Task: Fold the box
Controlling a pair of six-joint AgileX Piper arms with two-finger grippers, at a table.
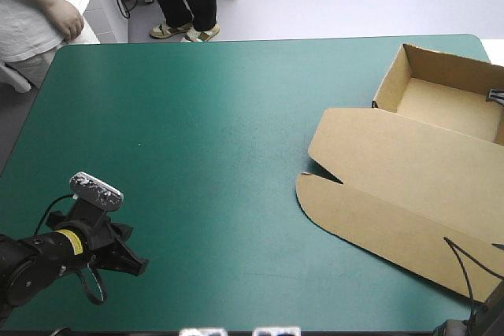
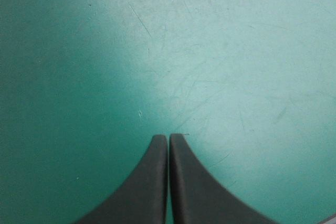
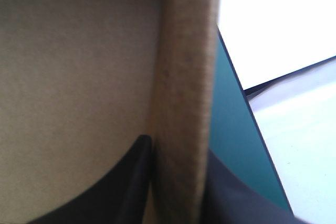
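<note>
Box [image 1: 409, 171] sits at the desk's [image 1: 197, 131] far right corner as an open tray, its walls raised and its lid lying flat toward the near edge. The right gripper [image 3: 178, 156] is opening around the wall by the desk's right edge. The left gripper [image 2: 168, 137], fingers together, hangs over bare teal-green cover near the near left corner. The folding looks nearly done.
</note>
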